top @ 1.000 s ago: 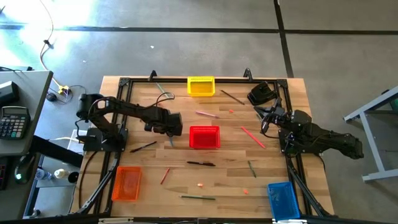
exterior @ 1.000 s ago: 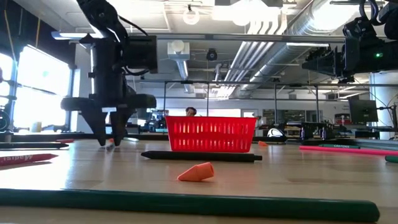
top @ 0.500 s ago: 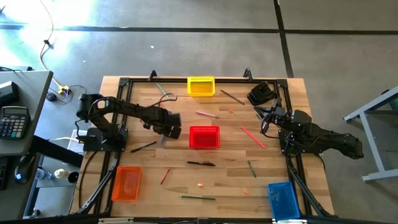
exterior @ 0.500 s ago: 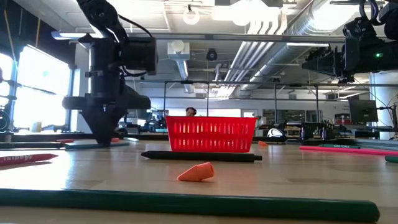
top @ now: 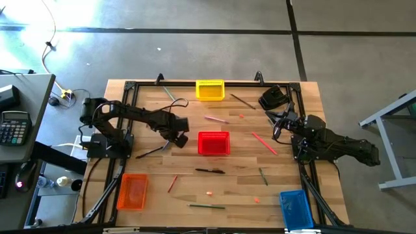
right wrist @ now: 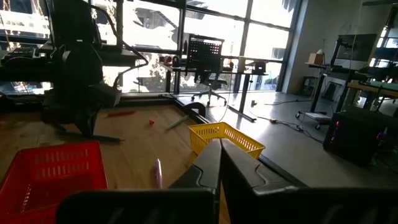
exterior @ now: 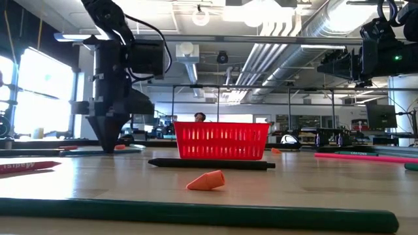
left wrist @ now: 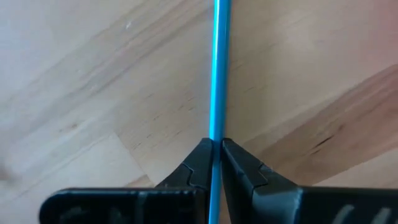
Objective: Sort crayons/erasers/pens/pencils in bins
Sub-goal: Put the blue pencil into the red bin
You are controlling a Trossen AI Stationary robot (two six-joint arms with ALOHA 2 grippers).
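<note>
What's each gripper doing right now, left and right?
Left gripper: shut on the blue pencil, down at the table left of the red bin.
Right gripper: shut, holding nothing, parked at the table's right edge.

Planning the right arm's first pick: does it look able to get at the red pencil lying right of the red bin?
Probably yes. The red pencil lies on bare wood just beside the right gripper, with nothing between them. That gripper is shut and empty, so it must open first.

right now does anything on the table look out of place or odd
Nothing looks damaged or spilled. Pencils, pens and erasers lie scattered loose on the table, and the red bin and orange bin look empty. The left gripper is shut on a blue pencil lying on the wood.
</note>
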